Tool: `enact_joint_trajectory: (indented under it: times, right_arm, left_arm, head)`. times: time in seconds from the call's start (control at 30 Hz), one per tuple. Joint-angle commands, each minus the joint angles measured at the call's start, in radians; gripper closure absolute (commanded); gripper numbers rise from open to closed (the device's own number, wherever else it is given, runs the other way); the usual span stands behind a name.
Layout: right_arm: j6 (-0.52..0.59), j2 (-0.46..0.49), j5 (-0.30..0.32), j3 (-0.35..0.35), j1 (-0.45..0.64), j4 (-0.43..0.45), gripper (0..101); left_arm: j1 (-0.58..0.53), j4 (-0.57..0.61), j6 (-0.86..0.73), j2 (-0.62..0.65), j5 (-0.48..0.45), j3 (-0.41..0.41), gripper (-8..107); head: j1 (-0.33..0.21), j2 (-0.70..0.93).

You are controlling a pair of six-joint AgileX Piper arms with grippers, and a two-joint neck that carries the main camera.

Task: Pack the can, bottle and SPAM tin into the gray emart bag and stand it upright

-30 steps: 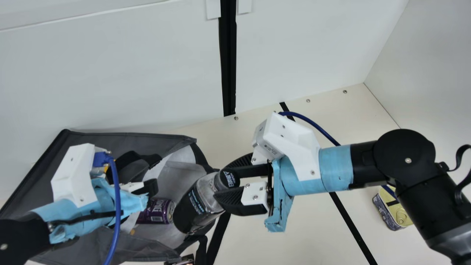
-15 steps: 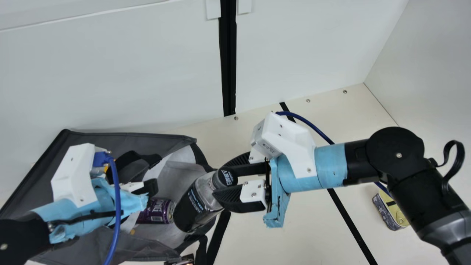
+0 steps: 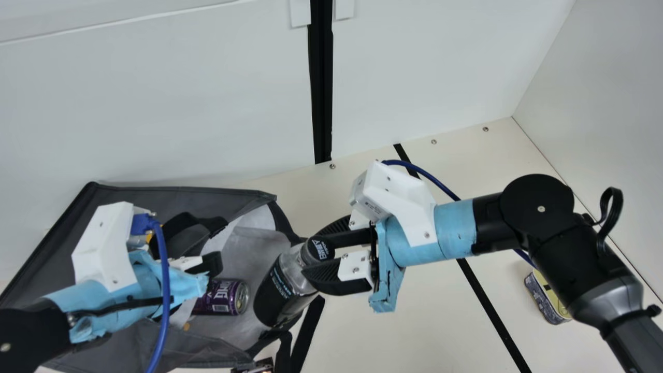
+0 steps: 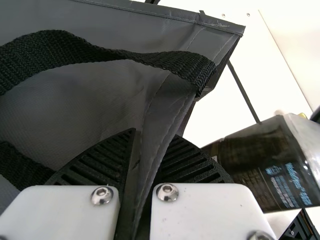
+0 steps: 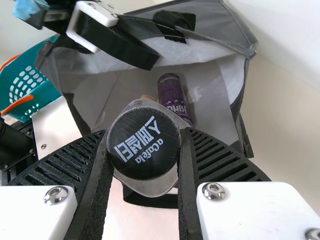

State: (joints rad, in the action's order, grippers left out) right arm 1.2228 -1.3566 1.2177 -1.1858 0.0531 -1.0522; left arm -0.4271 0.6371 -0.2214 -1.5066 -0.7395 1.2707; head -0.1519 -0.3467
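The gray emart bag (image 3: 256, 243) lies on its side at the left, its mouth facing right. At its upper edge is my left gripper (image 3: 210, 264); in the left wrist view, the left gripper (image 4: 153, 137) pinches a fold of bag fabric. My right gripper (image 3: 318, 248) holds the bottle (image 3: 282, 292) by its neck, tilted at the bag's mouth, base toward the bag. In the right wrist view the right gripper (image 5: 145, 142) has the black cap between its fingers. The purple can (image 3: 222, 297) lies inside the bag. The yellow SPAM tin (image 3: 544, 295) is at far right, partly behind my right arm.
A black bag strap (image 3: 305, 331) trails over the table (image 3: 393, 342) near the mouth. A small dark object (image 3: 261, 367) sits at the bottom edge. White walls stand behind and at right. The right wrist view has a teal basket (image 5: 22, 82) with orange handles beyond the bag.
The bottle's base has swung slightly right, uncovering more of the can's end. My right forearm has shifted left, while the gripper moved only a little. The left arm has kept still.
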Motion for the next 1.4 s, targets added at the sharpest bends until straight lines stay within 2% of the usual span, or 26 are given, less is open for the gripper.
enact_joint_trajectory:
  times: [0.0, 0.47, 1.37]
  right_arm:
    - [0.004, -0.008, 0.002, -0.001, 0.001, 0.0, 101]
    - [0.024, -0.079, 0.002, -0.024, 0.004, 0.024, 101]
    - [-0.009, -0.202, 0.002, -0.131, -0.036, 0.041, 101]
  left_arm:
    - [0.0, 0.0, 0.0, 0.0, 0.0, 0.0, 107]
    - [0.0, 0.0, 0.0, 0.0, 0.0, 0.0, 107]
    - [0.0, 0.0, 0.0, 0.0, 0.0, 0.0, 107]
  head:
    - [-0.023, -0.002]
    - [-0.023, -0.002]
    - [-0.023, -0.002]
